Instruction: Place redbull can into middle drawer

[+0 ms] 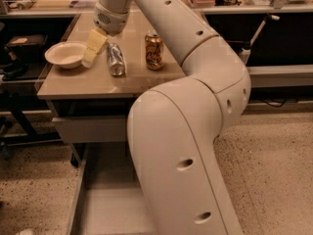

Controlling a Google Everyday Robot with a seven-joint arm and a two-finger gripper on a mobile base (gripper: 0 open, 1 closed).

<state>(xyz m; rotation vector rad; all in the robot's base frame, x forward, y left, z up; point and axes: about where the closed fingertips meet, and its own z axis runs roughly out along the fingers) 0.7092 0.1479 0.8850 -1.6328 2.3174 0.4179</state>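
The redbull can (115,58), slim and silver-grey, lies on its side on the tabletop (98,84). My gripper (94,48) hangs low over the table just left of the can, between it and a white bowl. It holds nothing that I can see. The middle drawer (105,212) stands pulled out below the table's front edge, and its plain floor shows at the bottom of the view. My arm hides the drawer's right part.
A white bowl (67,54) sits at the table's left. An orange-gold can (154,50) stands upright right of the redbull can. My large white arm (186,146) fills the centre and right. Cluttered benches line the back.
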